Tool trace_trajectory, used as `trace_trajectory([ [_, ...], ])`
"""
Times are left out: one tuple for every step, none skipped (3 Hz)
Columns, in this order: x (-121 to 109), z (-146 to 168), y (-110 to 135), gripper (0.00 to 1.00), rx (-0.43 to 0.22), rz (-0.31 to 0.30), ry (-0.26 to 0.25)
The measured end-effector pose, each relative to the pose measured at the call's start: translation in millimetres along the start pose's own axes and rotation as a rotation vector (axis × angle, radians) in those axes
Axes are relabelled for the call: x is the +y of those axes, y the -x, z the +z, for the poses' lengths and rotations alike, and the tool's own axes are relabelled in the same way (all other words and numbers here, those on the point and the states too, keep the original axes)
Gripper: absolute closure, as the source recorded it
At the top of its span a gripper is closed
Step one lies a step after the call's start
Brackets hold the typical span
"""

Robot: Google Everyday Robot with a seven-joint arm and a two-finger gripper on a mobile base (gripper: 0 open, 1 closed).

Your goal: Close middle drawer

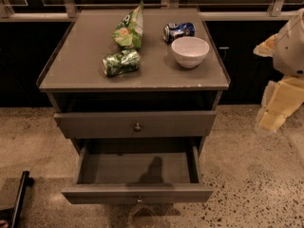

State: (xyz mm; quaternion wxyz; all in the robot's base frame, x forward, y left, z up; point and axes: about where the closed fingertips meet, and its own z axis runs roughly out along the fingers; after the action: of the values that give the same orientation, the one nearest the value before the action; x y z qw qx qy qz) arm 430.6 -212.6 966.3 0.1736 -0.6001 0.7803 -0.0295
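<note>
The middle drawer point(137, 193) is grey-brown and pulled far out of the cabinet. Its inside is empty and a dark shadow lies on its floor. Its small round knob point(139, 199) sits at the centre of the low front panel. The top drawer point(137, 124), with its own knob, sits nearly closed above it. The lowest drawer is hidden under the open one. My gripper point(140, 216) shows at the right edge, beside the cabinet. My cream arm point(281, 96) hangs at the right, beside the cabinet.
On the cabinet top point(80, 56) lie a crushed green can point(121, 62), a green chip bag point(129, 28), a blue can point(178, 31) and a white bowl point(190, 51). A dark bar point(20, 194) lies on the speckled floor at the lower left. Dark cabinets stand behind.
</note>
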Motion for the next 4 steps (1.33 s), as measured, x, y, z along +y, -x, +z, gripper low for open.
trace_trajectory([
  [31.3,38.8,-3.3,0.00,-0.102,0.010,0.030],
  [78.1,79.3,8.7,0.00,-0.247,0.054,0.050],
  [120.3,155.8,30.5,0.00,-0.385,0.100,0.138],
  [166.3,261.1,33.2,0.17,-0.461,0.179,0.268],
])
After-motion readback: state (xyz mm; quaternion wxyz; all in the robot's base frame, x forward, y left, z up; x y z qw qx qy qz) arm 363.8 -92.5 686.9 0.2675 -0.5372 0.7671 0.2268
